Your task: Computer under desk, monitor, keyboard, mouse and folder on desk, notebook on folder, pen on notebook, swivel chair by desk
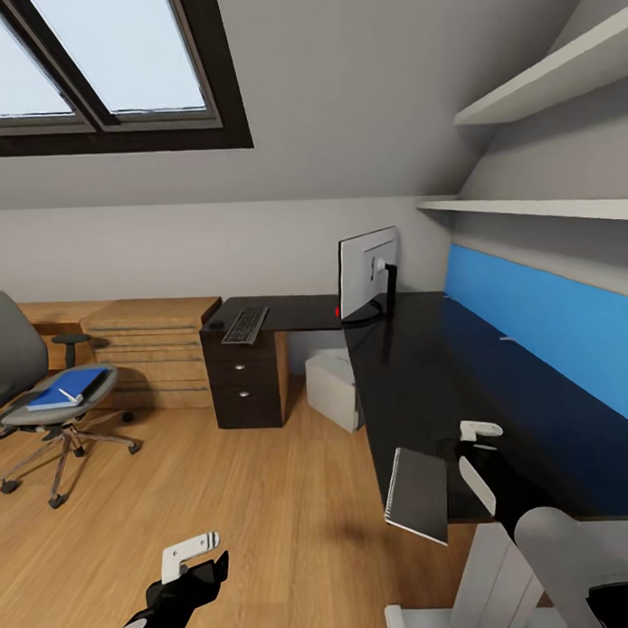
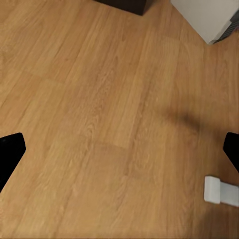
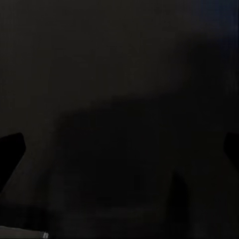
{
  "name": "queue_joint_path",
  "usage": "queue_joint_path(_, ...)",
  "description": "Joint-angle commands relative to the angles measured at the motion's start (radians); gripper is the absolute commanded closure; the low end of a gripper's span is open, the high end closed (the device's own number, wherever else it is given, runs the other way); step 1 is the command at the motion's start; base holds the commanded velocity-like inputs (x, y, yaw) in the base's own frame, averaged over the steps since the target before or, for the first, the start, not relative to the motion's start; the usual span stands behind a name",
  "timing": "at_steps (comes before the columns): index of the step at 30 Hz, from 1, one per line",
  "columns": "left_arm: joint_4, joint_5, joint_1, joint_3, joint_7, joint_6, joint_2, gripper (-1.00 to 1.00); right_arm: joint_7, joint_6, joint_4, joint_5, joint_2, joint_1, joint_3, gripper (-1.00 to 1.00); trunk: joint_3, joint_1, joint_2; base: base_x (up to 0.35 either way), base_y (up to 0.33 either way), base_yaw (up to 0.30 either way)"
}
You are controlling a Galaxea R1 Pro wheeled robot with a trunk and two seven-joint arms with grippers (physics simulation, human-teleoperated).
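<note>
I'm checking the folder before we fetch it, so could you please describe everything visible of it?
The folder is a bright blue flat binder lying closed and roughly level on the grey seat of the swivel chair, at the room's left. A small white oblong object, too small to identify, rests on its cover. Nothing else touches it; both arms are far from it.

I see oak plank floor (image 1: 267,515) beneath my left gripper, skylight (image 1: 97,68) far ahead above, white shelves (image 1: 541,80) over my right.

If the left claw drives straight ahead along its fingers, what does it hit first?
Most likely the bare oak floor: the left claw points down at open planks between its spread fingers. The computer sits off toward one corner, outside that line. Depth is uncertain.
</note>
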Motion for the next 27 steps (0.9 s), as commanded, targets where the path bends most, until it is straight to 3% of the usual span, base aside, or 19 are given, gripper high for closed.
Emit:
queue_joint_path(1,0.001,0.01,0.0,-0.001,0.006,0.003,0.0,-1.0,-0.008,0.005,-0.01,-0.01,-0.003,0.0,0.002,-1.0,0.002,-0.004,0.007,0.0,0.0,0.0)
queue_joint_path(5,0.011,0.01,0.0,-0.008,0.006,0.003,0.0,-1.0,-0.009,0.009,-0.102,-0.009,-0.006,0.01,-0.018,-1.0,0.015,-0.019,0.035,0.0,0.0,0.0)
queue_joint_path(10,0.014,0.009,0.0,-0.012,0.007,0.002,0.0,-1.0,-0.042,0.037,-0.311,-0.009,-0.006,0.119,-0.025,-1.0,0.031,-0.038,0.07,0.0,0.0,0.0)
queue_joint_path(16,0.015,0.008,0.0,-0.022,0.008,0.002,0.0,-1.0,-0.058,0.086,-0.453,-0.012,-0.004,0.188,-0.026,-1.0,0.049,-0.061,0.112,0.0,0.0,0.0)
queue_joint_path(19,0.015,0.007,0.0,-0.024,0.008,0.002,0.0,-1.0,-0.062,0.098,-0.559,-0.034,0.002,0.253,-0.023,-1.0,0.059,-0.073,0.133,0.0,0.0,0.0)
queue_joint_path(25,0.015,0.008,0.0,-0.026,0.005,0.002,0.0,-1.0,-0.063,0.103,-0.657,-0.069,0.03,0.317,-0.022,-1.0,0.059,-0.073,0.133,0.0,0.0,0.0)
queue_joint_path(26,0.015,0.008,0.0,-0.027,0.004,0.0,0.0,-1.0,-0.062,0.102,-0.705,-0.14,0.045,0.34,-0.022,-1.0,0.059,-0.073,0.133,0.0,0.0,0.0)
queue_joint_path(27,0.015,0.008,0.0,-0.027,0.004,-0.001,0.0,-1.0,-0.062,0.102,-0.708,-0.147,0.046,0.343,-0.022,-1.0,0.059,-0.073,0.133,0.0,0.0,0.0)
